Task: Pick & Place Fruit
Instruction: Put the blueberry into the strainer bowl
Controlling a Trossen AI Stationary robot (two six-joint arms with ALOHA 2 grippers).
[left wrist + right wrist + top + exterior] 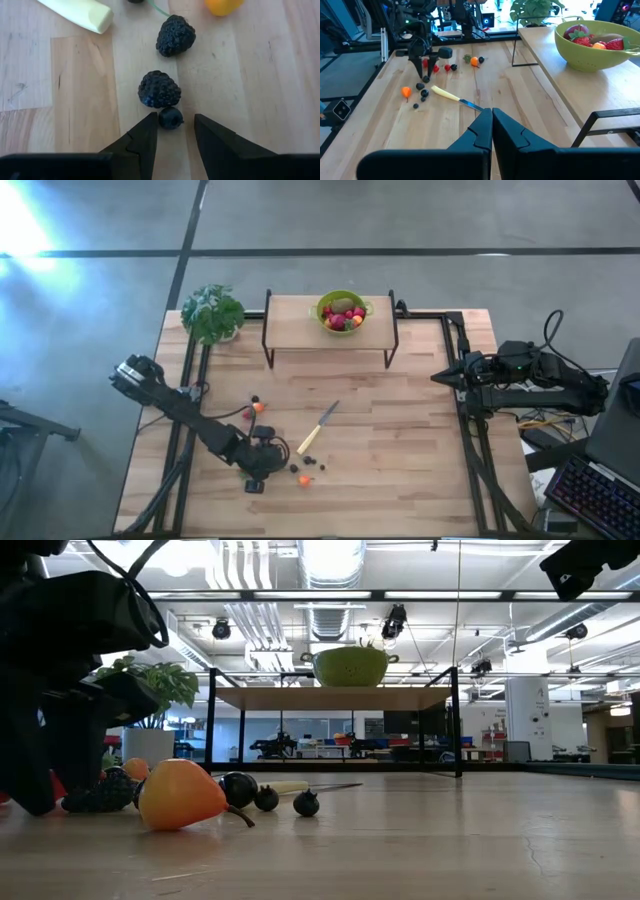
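Loose fruit lies on the wooden table: an orange piece point(304, 479), dark berries point(313, 460), and a red strawberry point(247, 414) beside another orange piece point(259, 407). More red fruit and a kiwi-like ball sit in the green bowl point(342, 311) on the raised shelf. My left gripper point(257, 480) is low over the table's near left part and open. In its wrist view a small blueberry point(171, 118) lies just ahead of the gap between the fingertips, with two blackberries point(159, 89) point(175, 35) beyond it. My right gripper point(492, 117) is shut and waits at the table's right edge. My left gripper points down at the table with the small blueberry point(171, 118) just off its fingertips, closest to one fingertip point(149, 125). I cannot tell whether that finger touches it. The berry rests on the table.
A pale-handled knife point(318, 427) lies slanted in the table's middle, its handle point(80, 11) close to the berries. A potted plant point(212, 312) stands at the far left corner. The black-legged shelf point(290, 323) spans the far middle. Bare wood lies to the right.
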